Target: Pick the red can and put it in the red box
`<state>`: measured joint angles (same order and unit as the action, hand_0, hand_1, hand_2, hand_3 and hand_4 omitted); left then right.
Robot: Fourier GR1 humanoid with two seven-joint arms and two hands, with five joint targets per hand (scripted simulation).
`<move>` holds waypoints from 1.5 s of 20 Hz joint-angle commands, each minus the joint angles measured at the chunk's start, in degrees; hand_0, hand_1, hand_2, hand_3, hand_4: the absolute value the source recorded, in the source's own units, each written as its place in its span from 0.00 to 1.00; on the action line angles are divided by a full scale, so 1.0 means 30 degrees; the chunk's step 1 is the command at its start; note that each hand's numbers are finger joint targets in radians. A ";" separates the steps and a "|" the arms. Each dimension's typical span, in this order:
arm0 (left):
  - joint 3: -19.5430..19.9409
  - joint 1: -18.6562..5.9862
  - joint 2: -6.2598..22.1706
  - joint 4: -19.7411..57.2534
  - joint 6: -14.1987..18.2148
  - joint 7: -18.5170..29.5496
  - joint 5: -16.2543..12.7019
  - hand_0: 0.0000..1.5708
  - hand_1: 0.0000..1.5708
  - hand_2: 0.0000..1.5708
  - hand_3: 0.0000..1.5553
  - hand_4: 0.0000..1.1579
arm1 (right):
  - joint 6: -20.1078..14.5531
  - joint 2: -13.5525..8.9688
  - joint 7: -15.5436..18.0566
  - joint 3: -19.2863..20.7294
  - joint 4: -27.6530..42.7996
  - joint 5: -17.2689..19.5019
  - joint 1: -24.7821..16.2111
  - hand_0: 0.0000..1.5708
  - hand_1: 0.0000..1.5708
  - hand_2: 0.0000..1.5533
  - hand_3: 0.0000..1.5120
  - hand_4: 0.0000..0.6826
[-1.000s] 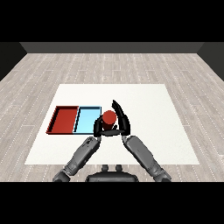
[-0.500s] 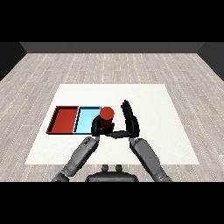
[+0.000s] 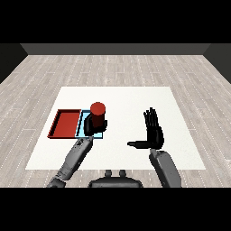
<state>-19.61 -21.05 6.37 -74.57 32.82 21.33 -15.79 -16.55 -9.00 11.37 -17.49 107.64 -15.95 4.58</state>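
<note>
A: From the head view, what sits in the trays?

B: The red tray (image 3: pixel 66 123) shows only its own red floor inside a darker rim. The blue tray (image 3: pixel 83 127) lies against its right side, sharing an edge, and most of its floor is covered by the left hand (image 3: pixel 93 122) and the can (image 3: pixel 98 113).

A: So the can is in the blue tray?

B: It appears over the blue tray's right part, upright, with its round red top facing up. Whether its base touches the tray floor or hangs above it, I cannot tell. It is not in the red tray.

A: And the left hand?

B: Its dark fingers are curled round the can's lower body, clamped on it, with the grey forearm running down to the lower left.

A: The right hand?

B: The right hand (image 3: pixel 153 132) is well apart from the can, out over the table's bare middle right. Its fingers stand straight and point up and away, its thumb sticks out to the left, and it holds nothing.

A: The surface?

B: A white table (image 3: pixel 131 99), a plain rectangle, with both trays near its left edge.

A: The room?

B: A floor (image 3: pixel 131 72) of pale grey-brown planks surrounds the table, and a dark wall (image 3: pixel 117 48) runs across the far side.
</note>
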 commanded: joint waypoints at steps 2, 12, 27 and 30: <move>0.1849 0.0887 0.2395 -0.0950 -0.0402 -0.0699 -0.0010 1.00 1.00 1.00 0.95 0.98 | 0.1898 -0.1448 0.0793 0.2643 0.0040 -0.1827 -0.1480 0.00 0.00 0.00 0.00 0.00; 0.4134 -0.0586 0.7543 0.3986 -0.1775 -0.4021 0.1449 1.00 1.00 0.98 0.95 0.96 | 0.2438 -0.1306 0.0877 0.3051 -0.0589 -0.2264 -0.3190 0.00 0.00 0.00 0.00 0.00; 0.3546 -0.4983 0.7693 1.9782 -0.2781 -0.5927 0.4926 0.00 0.00 0.00 0.00 0.62 | 0.2280 -0.0413 0.2669 0.3501 -0.4753 -0.1052 -0.1129 0.00 0.00 0.00 0.00 0.00; 0.3699 -0.4955 0.6907 2.1318 -0.3227 -0.5483 0.4897 0.59 0.59 0.56 0.00 0.62 | 0.2593 -0.0360 0.2974 0.3854 -0.5666 -0.1319 -0.0856 0.00 0.00 0.00 0.00 0.00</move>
<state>-8.70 -33.70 29.07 -18.10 24.00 4.82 -2.07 -9.24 -10.45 19.54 -6.67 93.67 -19.76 0.38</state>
